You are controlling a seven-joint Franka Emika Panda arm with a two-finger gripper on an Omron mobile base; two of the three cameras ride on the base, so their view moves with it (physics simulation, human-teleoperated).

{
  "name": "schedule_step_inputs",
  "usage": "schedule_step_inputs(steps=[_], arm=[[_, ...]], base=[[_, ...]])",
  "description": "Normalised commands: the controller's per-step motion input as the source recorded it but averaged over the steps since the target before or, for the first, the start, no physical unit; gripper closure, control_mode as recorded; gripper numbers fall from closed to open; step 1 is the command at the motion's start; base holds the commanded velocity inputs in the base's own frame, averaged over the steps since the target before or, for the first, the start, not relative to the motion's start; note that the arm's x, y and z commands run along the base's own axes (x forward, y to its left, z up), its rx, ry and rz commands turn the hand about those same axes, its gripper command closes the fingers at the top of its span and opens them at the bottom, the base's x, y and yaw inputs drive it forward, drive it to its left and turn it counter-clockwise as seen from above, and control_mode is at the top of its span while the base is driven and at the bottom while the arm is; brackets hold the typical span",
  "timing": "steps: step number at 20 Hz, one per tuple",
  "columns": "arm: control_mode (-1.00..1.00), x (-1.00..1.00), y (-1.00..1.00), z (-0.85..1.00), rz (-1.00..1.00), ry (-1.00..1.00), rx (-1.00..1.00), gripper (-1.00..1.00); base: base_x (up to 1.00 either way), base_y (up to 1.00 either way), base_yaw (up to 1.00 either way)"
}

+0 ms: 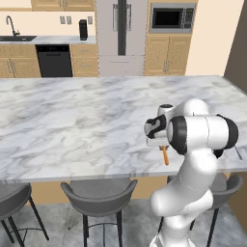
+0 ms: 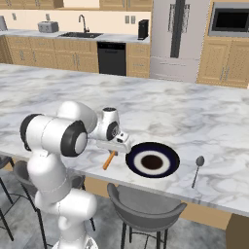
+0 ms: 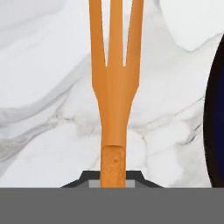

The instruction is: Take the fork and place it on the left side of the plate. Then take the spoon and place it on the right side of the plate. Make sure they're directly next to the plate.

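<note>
Where the marble counter [image 2: 204, 112] runs along its near edge in the right base view, the white arm reaches in from the left and its gripper [image 2: 115, 146] sits low over the fork [image 2: 109, 160], whose orange handle slants out below the hand toward the counter edge. Just to the right of the fork lies the plate [image 2: 168, 152], black-rimmed with a pale ring and dark centre; fork and plate look close, though from this angle I cannot tell whether they touch. Further right, apart from the plate, the spoon [image 2: 197, 171] lies with its bowl away from the edge and its thin handle pointing toward it. In the left base view the same fork [image 1: 165, 155] pokes out beneath the gripper [image 1: 161, 144], with the arm's big joints covering what lies to its right. In the hand view the fork [image 3: 114, 87] runs straight up the middle, tines at the top, its handle passing down between the fingertips [image 3: 131, 176], so the pincer seems clenched on it, though the contact itself is mostly hidden. The plate's dark rim [image 3: 214, 113] curves along the right edge there.
</note>
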Motion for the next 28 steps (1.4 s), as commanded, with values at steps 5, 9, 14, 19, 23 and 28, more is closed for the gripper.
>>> schedule_step_inputs(steps=[5,9,14,19,23,28], arm=[[-1.00,0.36,0.00,-0.34,0.00,0.01,0.00,1.00],[-1.00,0.26,0.00,-0.43,0.00,0.00,0.00,1.00],[-1.00,0.16,0.00,-0.45,0.00,0.00,0.00,-1.00],[-1.00,-0.18,0.00,0.00,0.00,-0.07,0.00,-1.00],[-1.00,-0.53,0.00,0.47,0.00,-0.16,0.00,-1.00],[-1.00,-0.58,0.06,0.61,0.00,-0.16,0.00,-1.00]], base=[[0.00,0.00,0.00],[0.00,0.00,0.00],[0.00,0.00,0.00],[0.00,0.00,0.00],[0.00,0.00,0.00],[0.00,0.00,0.00]])
